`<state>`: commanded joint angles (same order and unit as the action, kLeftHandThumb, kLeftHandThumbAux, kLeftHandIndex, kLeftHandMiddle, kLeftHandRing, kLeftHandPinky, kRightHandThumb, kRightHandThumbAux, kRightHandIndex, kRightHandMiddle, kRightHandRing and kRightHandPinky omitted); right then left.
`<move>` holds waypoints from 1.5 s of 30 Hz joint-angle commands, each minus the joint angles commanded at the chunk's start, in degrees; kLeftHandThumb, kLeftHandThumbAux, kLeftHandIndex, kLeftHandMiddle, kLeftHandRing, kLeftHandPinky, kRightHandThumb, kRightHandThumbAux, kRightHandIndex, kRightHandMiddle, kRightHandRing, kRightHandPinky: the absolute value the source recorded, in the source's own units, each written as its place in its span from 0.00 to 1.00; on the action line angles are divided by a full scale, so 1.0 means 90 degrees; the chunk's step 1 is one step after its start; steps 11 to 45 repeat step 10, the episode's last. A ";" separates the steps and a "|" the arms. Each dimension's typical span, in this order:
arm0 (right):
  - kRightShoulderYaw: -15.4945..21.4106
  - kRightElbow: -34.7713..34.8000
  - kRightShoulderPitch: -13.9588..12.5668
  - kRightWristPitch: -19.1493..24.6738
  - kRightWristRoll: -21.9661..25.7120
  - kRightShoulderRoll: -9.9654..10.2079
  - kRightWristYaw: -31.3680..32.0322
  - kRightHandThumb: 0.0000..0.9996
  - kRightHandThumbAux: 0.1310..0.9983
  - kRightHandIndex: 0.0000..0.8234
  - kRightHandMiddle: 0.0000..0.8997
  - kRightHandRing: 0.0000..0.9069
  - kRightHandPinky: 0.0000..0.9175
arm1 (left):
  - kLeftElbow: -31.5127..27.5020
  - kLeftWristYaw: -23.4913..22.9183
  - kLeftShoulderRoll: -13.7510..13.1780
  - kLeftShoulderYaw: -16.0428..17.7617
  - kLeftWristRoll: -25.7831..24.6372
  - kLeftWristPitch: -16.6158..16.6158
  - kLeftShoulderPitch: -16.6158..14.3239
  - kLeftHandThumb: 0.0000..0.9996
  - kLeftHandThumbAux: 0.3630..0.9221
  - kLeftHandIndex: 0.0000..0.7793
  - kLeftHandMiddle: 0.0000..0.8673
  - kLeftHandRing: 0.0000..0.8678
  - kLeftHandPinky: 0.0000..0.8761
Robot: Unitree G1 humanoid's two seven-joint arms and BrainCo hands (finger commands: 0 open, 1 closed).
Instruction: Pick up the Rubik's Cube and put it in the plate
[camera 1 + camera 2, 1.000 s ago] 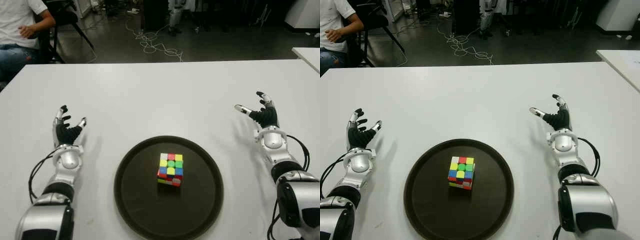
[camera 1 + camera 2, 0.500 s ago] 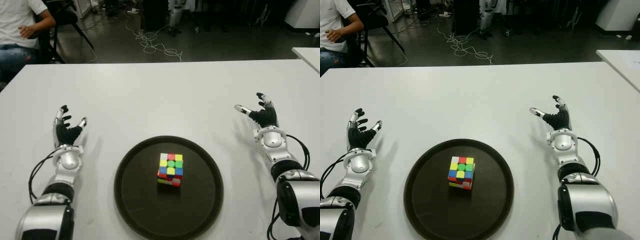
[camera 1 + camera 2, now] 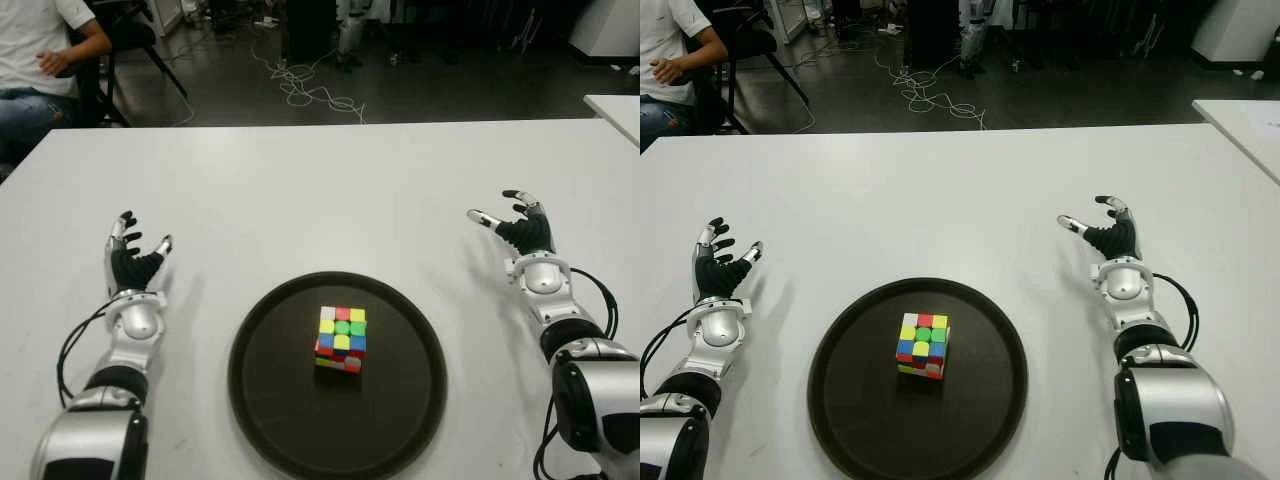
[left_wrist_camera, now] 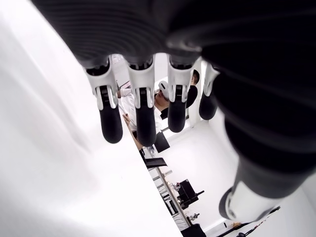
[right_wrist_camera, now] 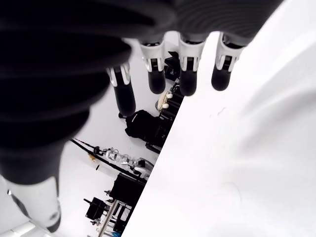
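Observation:
The Rubik's Cube [image 3: 341, 338] stands near the middle of the round dark plate [image 3: 270, 400] at the front centre of the white table [image 3: 320, 190]. Its top face shows yellow, green, red and white squares. My left hand [image 3: 133, 256] shows to the left of the plate, fingers spread and holding nothing. My right hand [image 3: 518, 225] shows to the right of the plate and a little farther back, also open and empty. Both wrist views show relaxed fingers [image 4: 140, 111] [image 5: 187, 69] over bare table.
A seated person [image 3: 45, 60] is at the far left behind the table, beside a dark chair [image 3: 135, 40]. Cables [image 3: 310, 90] lie on the floor beyond the far edge. Another white table corner [image 3: 615, 105] shows at the right.
The right hand's fingers have curled slightly inward and the hand has shifted a touch toward the far side. The cube, plate and left hand have not moved.

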<state>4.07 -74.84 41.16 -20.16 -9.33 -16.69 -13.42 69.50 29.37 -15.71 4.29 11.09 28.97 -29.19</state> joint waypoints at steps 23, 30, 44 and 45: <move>0.0106 0.0015 0.0028 0.0099 0.0106 0.0053 -0.0031 0.00 0.63 0.27 0.12 0.10 0.08 | -0.0019 -0.0109 -0.0004 0.0033 -0.0059 0.0022 0.0001 0.07 0.66 0.15 0.20 0.24 0.31; 0.0106 0.0015 0.0028 0.0099 0.0106 0.0053 -0.0031 0.00 0.63 0.27 0.12 0.10 0.08 | -0.0019 -0.0109 -0.0004 0.0033 -0.0059 0.0022 0.0001 0.07 0.66 0.15 0.20 0.24 0.31; 0.0106 0.0015 0.0028 0.0099 0.0106 0.0053 -0.0031 0.00 0.63 0.27 0.12 0.10 0.08 | -0.0019 -0.0109 -0.0004 0.0033 -0.0059 0.0022 0.0001 0.07 0.66 0.15 0.20 0.24 0.31; 0.0106 0.0015 0.0028 0.0099 0.0106 0.0053 -0.0031 0.00 0.63 0.27 0.12 0.10 0.08 | -0.0019 -0.0109 -0.0004 0.0033 -0.0059 0.0022 0.0001 0.07 0.66 0.15 0.20 0.24 0.31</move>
